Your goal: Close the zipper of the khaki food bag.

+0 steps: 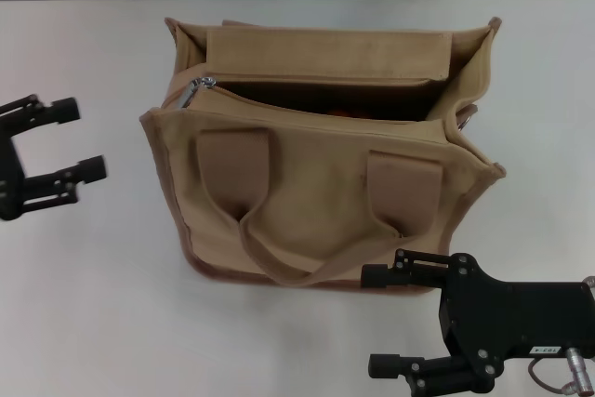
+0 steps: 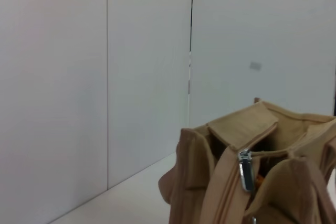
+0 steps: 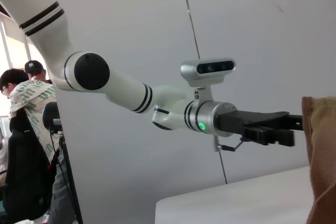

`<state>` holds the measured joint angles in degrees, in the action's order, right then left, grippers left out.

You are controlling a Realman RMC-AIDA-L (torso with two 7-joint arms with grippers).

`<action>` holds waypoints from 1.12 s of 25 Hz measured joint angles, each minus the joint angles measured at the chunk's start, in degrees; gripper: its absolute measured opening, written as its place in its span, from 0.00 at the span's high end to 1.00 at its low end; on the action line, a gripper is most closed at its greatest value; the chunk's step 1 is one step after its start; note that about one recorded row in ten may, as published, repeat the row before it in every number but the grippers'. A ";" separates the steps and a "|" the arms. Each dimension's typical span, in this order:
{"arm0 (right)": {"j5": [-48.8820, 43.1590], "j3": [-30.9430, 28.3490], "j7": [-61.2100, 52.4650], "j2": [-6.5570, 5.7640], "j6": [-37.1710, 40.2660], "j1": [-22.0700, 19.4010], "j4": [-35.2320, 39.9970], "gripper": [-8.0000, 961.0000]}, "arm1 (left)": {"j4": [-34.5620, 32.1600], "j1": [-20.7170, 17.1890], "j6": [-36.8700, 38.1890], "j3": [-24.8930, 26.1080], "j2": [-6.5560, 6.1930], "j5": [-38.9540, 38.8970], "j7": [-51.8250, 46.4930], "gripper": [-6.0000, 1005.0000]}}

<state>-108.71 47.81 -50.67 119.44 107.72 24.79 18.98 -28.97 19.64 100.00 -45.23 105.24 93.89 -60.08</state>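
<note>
The khaki food bag [image 1: 316,183] stands upright in the middle of the white table, its top open and one wide strap handle lying on the near side. The zipper runs along the open top, and its silver pull tab [image 1: 196,91] sits at the bag's left end. My left gripper [image 1: 87,139] is open and empty, to the left of the bag and apart from it. My right gripper [image 1: 373,321] is open and empty, in front of the bag's near right corner. The left wrist view shows the bag [image 2: 210,182] and the pull tab [image 2: 244,170] close by.
The white table [image 1: 84,295] reaches to a pale wall at the back. Something orange shows inside the bag [image 1: 344,113]. In the right wrist view the left arm [image 3: 131,95] stretches toward the bag's edge [image 3: 321,150], and a seated person [image 3: 26,129] is behind.
</note>
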 joint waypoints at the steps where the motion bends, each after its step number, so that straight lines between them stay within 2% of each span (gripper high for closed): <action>1: 0.00 0.00 0.00 0.00 0.00 0.00 0.00 0.15 | -0.05 0.56 -0.78 0.13 0.37 0.61 0.35 0.26; 2: 0.00 0.00 -0.01 0.00 0.01 0.00 0.00 0.15 | -0.06 1.62 -2.16 0.08 1.02 1.29 0.64 0.27; 4: 0.00 -0.01 -0.05 0.00 0.02 0.00 0.00 0.15 | -0.06 2.28 -3.10 -0.02 1.37 2.04 0.75 0.28; 5: 0.00 -0.05 -0.07 0.00 0.03 -0.07 0.00 0.15 | -0.06 3.56 -4.54 0.03 2.05 3.62 1.02 0.29; 7: 0.00 -0.07 -0.08 0.00 0.03 -0.10 0.00 0.15 | -0.06 4.13 -5.12 0.10 2.42 4.24 1.14 0.30; 8: 0.01 -0.09 -0.09 0.00 0.03 -0.14 0.00 0.15 | -0.06 5.33 -6.10 -0.04 3.13 5.15 1.25 0.31; 9: 0.01 -0.09 -0.09 0.00 0.03 -0.14 0.00 0.15 | -0.06 5.33 -6.10 -0.04 3.13 5.15 1.25 0.31; 10: 0.02 -0.09 -0.10 0.00 0.03 -0.15 0.00 0.15 | -0.06 6.53 -6.56 -0.28 3.77 5.89 1.26 0.32; 12: 0.03 -0.09 -0.10 0.00 0.03 -0.15 0.00 0.15 | -0.06 6.94 -6.71 -0.26 4.01 6.26 1.27 0.33; 15: 0.06 -0.09 -0.17 0.00 0.03 -0.18 0.00 0.15 | -0.05 8.35 -7.91 -0.03 5.09 7.21 1.31 0.35; 21: 0.09 -0.09 -0.22 0.00 0.07 -0.10 0.00 0.15 | -0.08 9.03 -8.50 -0.33 5.74 7.28 1.64 0.37; 22: 0.09 -0.09 -0.22 0.00 0.08 -0.06 0.00 0.15 | -0.13 8.92 -8.57 0.24 6.11 7.19 2.65 0.37; 27: 0.17 -0.09 -0.22 0.00 0.12 0.14 0.00 0.15 | -0.19 8.35 -7.82 3.79 6.40 6.71 2.99 0.38; 28: 0.17 -0.09 -0.22 0.00 0.12 0.14 0.00 0.15 | -0.20 8.22 -7.42 4.32 6.42 6.68 2.97 0.42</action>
<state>-108.54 47.72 -50.89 119.44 107.84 24.93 18.98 -29.17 27.85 92.58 -40.91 111.66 100.57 -57.11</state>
